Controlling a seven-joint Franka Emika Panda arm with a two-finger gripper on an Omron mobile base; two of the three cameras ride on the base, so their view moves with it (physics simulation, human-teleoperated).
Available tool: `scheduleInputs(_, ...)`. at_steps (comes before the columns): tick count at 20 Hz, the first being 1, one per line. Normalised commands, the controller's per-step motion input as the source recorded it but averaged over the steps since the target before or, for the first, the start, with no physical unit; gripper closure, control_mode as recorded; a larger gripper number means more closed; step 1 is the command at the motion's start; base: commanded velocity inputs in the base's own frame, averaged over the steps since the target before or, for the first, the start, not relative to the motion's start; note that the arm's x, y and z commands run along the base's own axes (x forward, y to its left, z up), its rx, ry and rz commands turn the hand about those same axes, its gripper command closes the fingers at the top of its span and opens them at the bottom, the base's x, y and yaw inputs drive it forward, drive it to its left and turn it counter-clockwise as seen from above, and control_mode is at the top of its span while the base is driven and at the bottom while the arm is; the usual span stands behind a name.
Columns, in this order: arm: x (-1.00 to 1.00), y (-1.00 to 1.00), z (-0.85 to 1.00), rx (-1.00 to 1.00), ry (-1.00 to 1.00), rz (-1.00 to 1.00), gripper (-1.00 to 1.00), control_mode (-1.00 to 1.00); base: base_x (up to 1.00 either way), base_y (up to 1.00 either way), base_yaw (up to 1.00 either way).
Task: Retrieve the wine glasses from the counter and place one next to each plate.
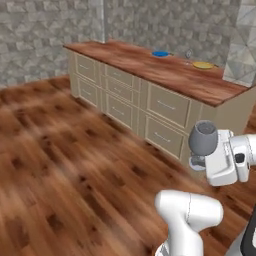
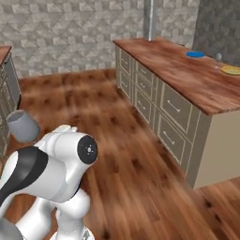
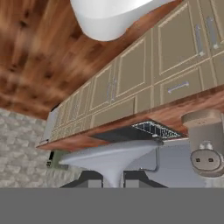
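Note:
My gripper (image 1: 199,161) is shut on the stem of a grey wine glass (image 1: 202,137), held upright over the wooden floor in front of the cabinets. The same glass (image 2: 22,125) shows at the left of the right base view. In the hand view its round foot (image 3: 109,157) lies just above the fingertips (image 3: 89,179). On the counter (image 1: 150,67) sit a blue plate (image 1: 160,53) and a yellow-rimmed plate (image 1: 203,65), with a second small glass (image 1: 188,53) between them. The right base view shows them too: blue plate (image 2: 195,54), yellow plate (image 2: 231,70), small glass (image 2: 218,57).
Beige drawers and doors (image 1: 165,107) run under the counter. The counter's near end (image 2: 215,150) is a plain beige panel. Grey tiled walls (image 2: 70,33) stand behind. Wide wooden floor (image 1: 60,150) lies to the left of the arm.

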Motion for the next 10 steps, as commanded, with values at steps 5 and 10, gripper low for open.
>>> scheduleInputs(5, 0.0, 0.0, 0.0, 0.0, 0.0, 0.0, 1.0, 1.0, 0.7, -1.0, -0.14)
scheduleInputs(10, 0.0, 0.0, 0.0, 0.0, 0.0, 0.0, 1.0, 1.0, 0.28, -1.0, -0.08)
